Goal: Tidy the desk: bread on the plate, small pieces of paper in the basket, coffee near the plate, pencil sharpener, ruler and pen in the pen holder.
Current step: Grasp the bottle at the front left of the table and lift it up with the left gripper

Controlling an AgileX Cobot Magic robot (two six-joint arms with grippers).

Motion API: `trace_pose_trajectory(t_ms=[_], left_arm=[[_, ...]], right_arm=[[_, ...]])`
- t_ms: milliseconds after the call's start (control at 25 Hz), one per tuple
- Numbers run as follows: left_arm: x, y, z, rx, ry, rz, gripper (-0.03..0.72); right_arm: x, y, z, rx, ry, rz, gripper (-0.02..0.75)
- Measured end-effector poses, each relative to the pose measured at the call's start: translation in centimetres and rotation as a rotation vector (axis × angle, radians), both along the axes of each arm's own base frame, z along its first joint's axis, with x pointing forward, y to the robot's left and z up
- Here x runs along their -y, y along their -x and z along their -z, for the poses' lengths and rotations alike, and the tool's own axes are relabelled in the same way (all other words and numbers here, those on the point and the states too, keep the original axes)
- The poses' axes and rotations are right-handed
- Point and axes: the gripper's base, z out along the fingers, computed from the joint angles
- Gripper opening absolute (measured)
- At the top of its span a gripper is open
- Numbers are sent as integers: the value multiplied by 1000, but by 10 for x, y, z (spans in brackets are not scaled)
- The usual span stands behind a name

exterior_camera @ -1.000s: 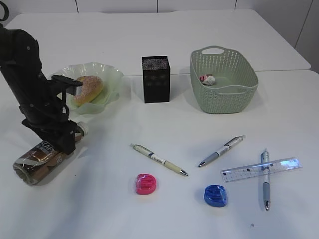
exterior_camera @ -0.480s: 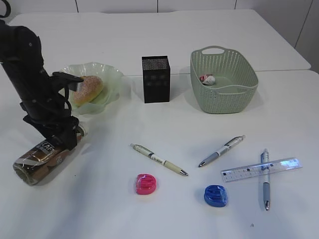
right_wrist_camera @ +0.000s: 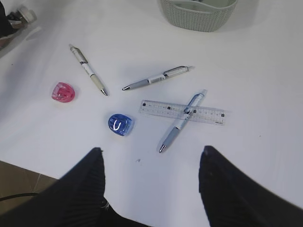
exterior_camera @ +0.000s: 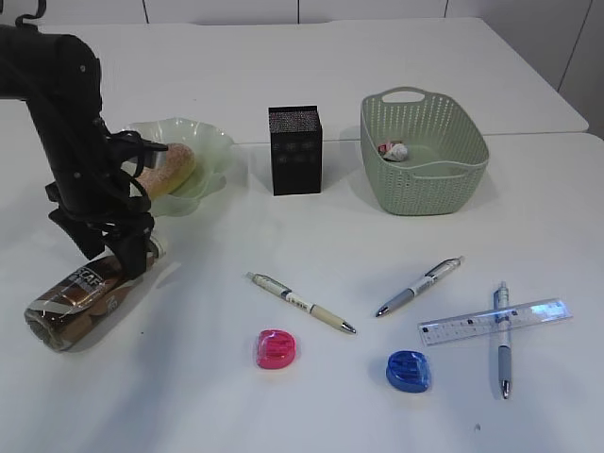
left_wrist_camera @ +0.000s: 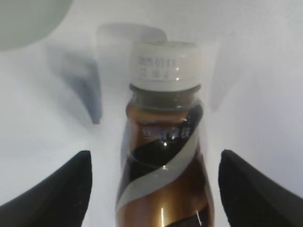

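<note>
Brown plastic, the coffee (left_wrist_camera: 163, 165) lies flat on the smooth white desk (exterior_camera: 377, 85) between the left gripper's (left_wrist_camera: 154, 189) spread black fingers (left_wrist_camera: 52, 189), untouched; its ribbed white cap points ahead. The right gripper (right_wrist_camera: 151, 189) gapes empty.

In the left wrist view, the brown plastic coffee bottle with its white cap (left_wrist_camera: 163, 156) ran off the bottom edge, its label print too blurred to read. Just beyond the cap, the pale green wavy-rimmed plate (left_wrist_camera: 28, 19) showed only as a blurred corner. From outside, the black left arm (exterior_camera: 80, 151) covered the bottle's neck and part of the golden-brown bun (exterior_camera: 168, 168).
</note>
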Motion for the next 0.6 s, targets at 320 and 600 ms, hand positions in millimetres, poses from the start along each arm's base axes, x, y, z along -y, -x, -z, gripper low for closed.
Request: trace_pose_trajectory(t_ms=[320, 600], left_arm=[[4, 1, 0, -17, -8, 5, 588], [3, 1, 2, -26, -14, -7, 580]], right_arm=[[0, 0, 0, 0, 0, 0, 493], [0, 0, 0, 0, 0, 0, 493]])
